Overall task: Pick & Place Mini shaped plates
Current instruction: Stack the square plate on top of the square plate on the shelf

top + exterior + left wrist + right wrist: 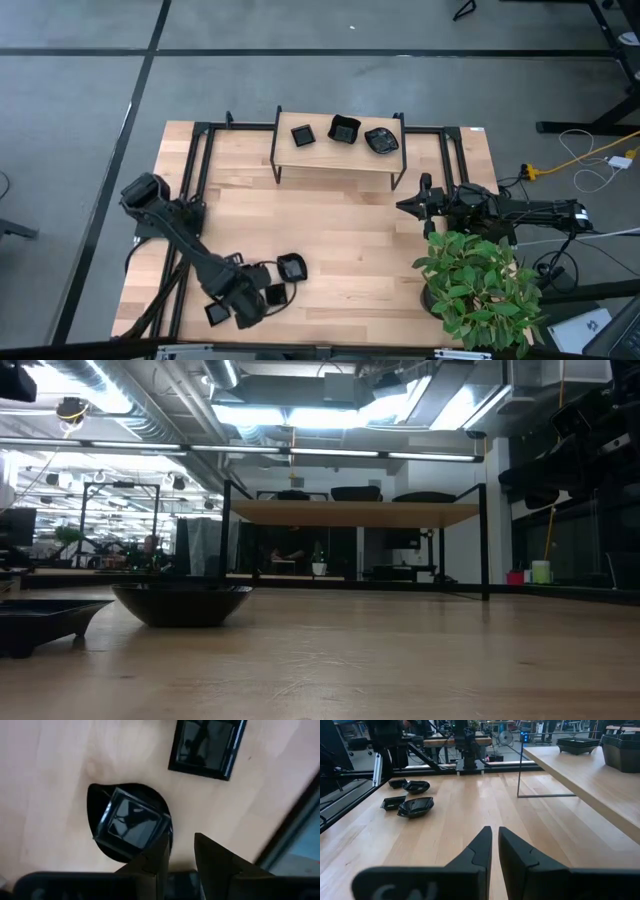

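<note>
- The mini shaped plates are small, glossy black dishes. Three stacks sit in a row on the raised wooden shelf (335,155) at the table's far edge: square plates (302,135), deeper squarish plates (344,129) and rounded plates (381,140).
- Others cluster near the table's (340,250) front-left corner.
- There a small square plate (131,824) lies tilted inside a leaf-shaped plate (102,805), whose pointed end is turned away from the tool.
- A rectangular plate (207,746) lies flat just beside them.
- The left tool (181,856) hangs low over that cluster, arm stretched in from the left edge, fingers slightly apart, holding nothing.
- The right tool (494,845) waits near the right edge, fingers nearly together, empty.
</note>
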Controlling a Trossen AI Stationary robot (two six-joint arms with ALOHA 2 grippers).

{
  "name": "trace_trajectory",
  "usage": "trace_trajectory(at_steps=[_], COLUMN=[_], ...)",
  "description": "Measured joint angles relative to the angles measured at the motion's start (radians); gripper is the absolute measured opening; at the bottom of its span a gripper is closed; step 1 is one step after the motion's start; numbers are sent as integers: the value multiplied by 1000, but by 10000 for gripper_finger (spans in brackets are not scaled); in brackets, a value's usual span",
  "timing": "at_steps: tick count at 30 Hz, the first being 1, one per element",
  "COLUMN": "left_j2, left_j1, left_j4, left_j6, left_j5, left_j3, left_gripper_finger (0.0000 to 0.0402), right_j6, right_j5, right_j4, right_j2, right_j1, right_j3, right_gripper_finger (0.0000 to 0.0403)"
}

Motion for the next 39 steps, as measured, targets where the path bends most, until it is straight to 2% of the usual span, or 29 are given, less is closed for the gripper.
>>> trace_trajectory(at_steps=[8, 16, 29, 39], left_j2=[114, 191, 145, 175], left_j1=[-46, -53, -53, -55], left_j4=[-6, -9, -92, -108], left_j6=[20, 113, 104, 104], left_j5=[49, 73, 56, 12], left_j3=[-3, -3, 18, 18], left_gripper_finger=[88, 89, 88, 88], right_j6=[0, 0, 0, 0], right_j5=[0, 0, 0, 0], right_j4=[0, 0, 0, 0], right_j2=[0, 0, 0, 0], right_j1=[0, 0, 0, 0], right_j3=[0, 0, 0, 0], right_gripper_finger=[34, 34, 34, 34])
